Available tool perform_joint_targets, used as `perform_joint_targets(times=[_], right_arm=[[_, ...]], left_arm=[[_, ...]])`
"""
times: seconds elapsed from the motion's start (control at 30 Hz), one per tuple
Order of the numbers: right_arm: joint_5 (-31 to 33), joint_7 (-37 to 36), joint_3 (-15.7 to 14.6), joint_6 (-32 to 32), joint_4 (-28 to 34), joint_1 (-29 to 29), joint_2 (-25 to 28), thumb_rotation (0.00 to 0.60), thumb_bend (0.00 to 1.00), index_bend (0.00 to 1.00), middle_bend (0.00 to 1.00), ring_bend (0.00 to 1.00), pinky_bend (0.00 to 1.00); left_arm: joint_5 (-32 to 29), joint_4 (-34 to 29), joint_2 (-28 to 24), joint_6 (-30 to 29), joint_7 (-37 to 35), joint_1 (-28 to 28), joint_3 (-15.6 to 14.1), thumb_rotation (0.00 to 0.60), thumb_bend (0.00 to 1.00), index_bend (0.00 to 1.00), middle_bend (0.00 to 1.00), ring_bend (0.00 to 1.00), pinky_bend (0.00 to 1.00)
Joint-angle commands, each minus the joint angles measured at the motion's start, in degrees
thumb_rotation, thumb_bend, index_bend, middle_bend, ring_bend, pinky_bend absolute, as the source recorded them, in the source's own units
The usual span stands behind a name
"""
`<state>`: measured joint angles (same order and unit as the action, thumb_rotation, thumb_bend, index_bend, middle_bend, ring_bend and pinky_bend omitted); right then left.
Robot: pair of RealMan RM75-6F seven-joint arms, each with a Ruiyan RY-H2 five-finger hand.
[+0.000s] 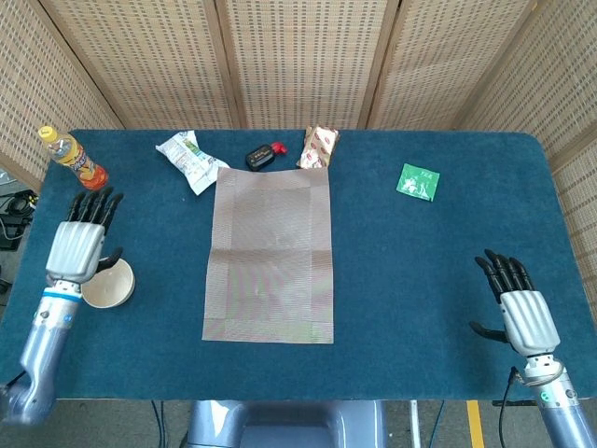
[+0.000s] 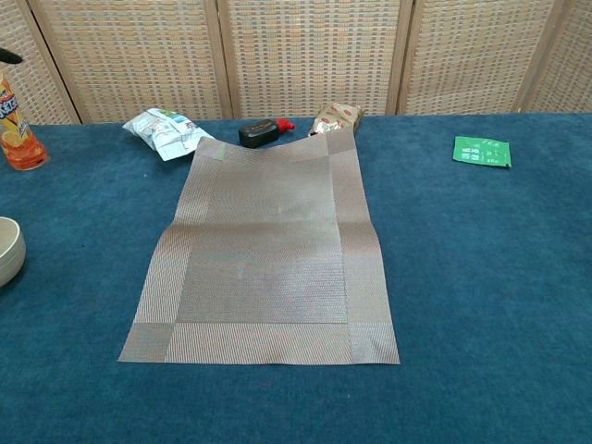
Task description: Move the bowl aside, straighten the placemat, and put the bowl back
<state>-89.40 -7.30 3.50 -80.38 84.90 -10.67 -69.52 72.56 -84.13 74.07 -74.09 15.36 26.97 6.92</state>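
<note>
A blue-covered table (image 1: 438, 280) occupies most of both views, with woven screen panels (image 1: 298, 61) behind it. The placemat (image 1: 270, 254) lies spread flat at the table's centre, long axis running away from the robot; its far right corner rests against a brown snack packet (image 1: 318, 147), and a faint crease crosses its middle. The left hand (image 1: 81, 245) hovers at the table's left edge, fingers extended and slightly spread, holding nothing, its thumb just beside the rim of the bowl (image 1: 108, 284). The bowl sits upright on the cloth, well apart from the placemat's left edge; the chest view shows only its right portion (image 2: 9, 250). The right hand (image 1: 522, 313) is at the near right corner, fingers likewise straight and apart, empty. Along the far edge stand an orange drink bottle (image 1: 74, 159), a white crumpled packet (image 1: 191, 159), and a small black bottle with red cap (image 1: 263, 155). A green sachet (image 1: 417, 181) lies alone to the right.
</note>
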Motion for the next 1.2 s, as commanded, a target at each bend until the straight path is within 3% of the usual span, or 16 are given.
perform_joint_targets(times=[0.03,0.23,0.53,0.93,1.2], right_arm=[[-2.1,1.31,-1.44,-0.16,0.93,-0.15,-0.41,0.6,0.0,0.0,0.0,0.0,0.0],[-6.31,4.22,-4.19,-0.34,3.75,-0.16,-1.11,0.6,0.0,0.0,0.0,0.0,0.0],[-10.11,7.55,-6.38,4.65,11.4,-3.01,-4.24,0.6,0.0,0.0,0.0,0.0,0.0],[-6.29,15.53,-5.43,14.6,12.15,-7.36,-15.63,0.6,0.0,0.0,0.0,0.0,0.0],[-2.07,18.78,-2.41,14.77,6.79,-8.29,-23.12,0.6,0.0,0.0,0.0,0.0,0.0]], left_arm=[[3.18,-3.67,-3.52,-5.64,-1.09,-5.4,-3.88,0.6,0.3,0.02,0.0,0.0,0.0],[4.87,-6.57,-5.18,-11.0,-2.27,-11.58,-6.97,0.6,0.3,0.02,0.0,0.0,0.0],[5.51,-5.96,-4.32,-13.98,-2.97,-15.11,-6.99,0.6,0.3,0.02,0.0,0.0,0.0],[5.95,-6.52,-5.1,-12.51,-4.16,-16.11,-5.98,0.6,0.3,0.02,0.0,0.0,0.0],[6.03,-6.0,-4.66,-10.89,-4.15,-16.1,-5.37,0.6,0.3,0.02,0.0,0.0,0.0]])
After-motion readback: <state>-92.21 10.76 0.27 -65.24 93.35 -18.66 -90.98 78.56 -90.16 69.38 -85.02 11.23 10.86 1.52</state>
